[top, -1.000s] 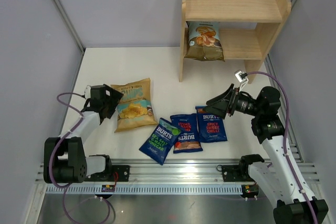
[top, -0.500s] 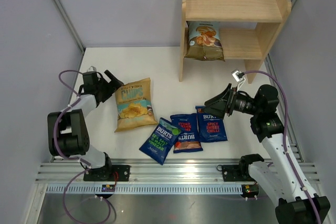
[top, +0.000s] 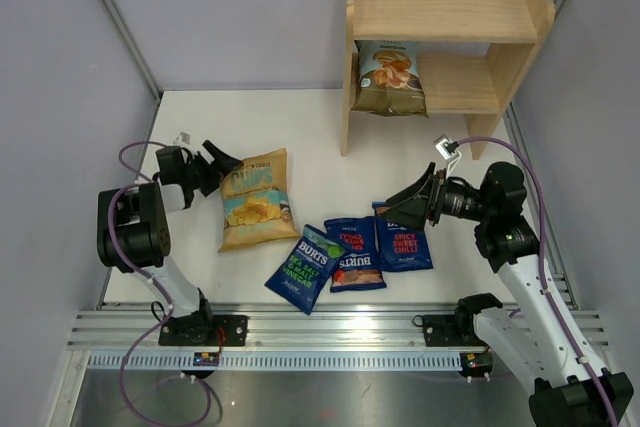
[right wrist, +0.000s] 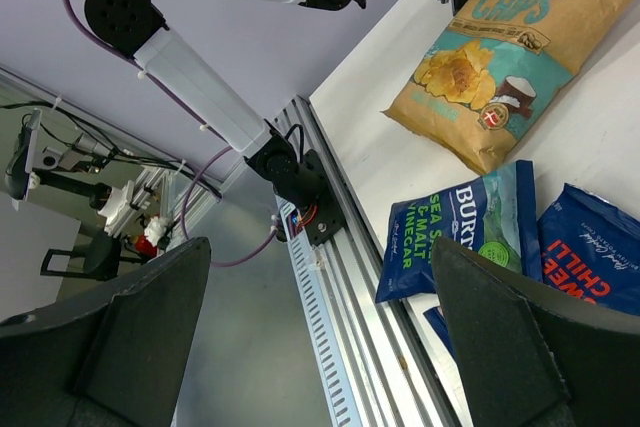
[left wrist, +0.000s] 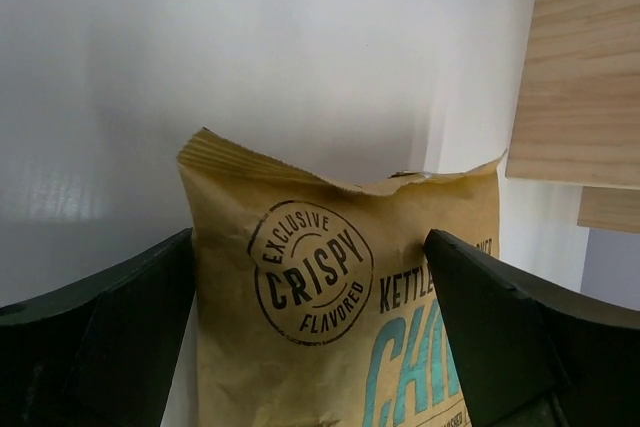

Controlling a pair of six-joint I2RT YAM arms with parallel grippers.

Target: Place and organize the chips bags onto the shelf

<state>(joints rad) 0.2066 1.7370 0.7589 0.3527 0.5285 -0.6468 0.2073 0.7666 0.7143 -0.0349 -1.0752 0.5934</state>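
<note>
We see the tan CHIPS bag [top: 253, 202] lying flat at 9 o'clock on the white table [top: 300, 127]. Its long axis runs roughly 12 to 6, with the crimped top toward 12. The left gripper [top: 222, 163] has its jaws wide, flanking that top edge, seemingly without touching it. The right gripper [top: 400, 209], also wide, hovers over three BURTS bags [top: 355, 255] at 5 o'clock. The wooden shelf [top: 440, 12] at 1 o'clock holds an upright light-blue bag [top: 390, 75]. Grey walls [top: 230, 7] surround the table.

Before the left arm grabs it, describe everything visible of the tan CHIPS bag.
The tan CHIPS bag is a crinkly, paper-look packet with teal lettering, a round black "Exclusive Crispy Flavoured" stamp and a picture of crisps. Its crimped top looks sealed. It lies face up on the white table. The left hand sits at its top left corner, with open fingers on either side of the bag's upper part; contact cannot be told.
</note>
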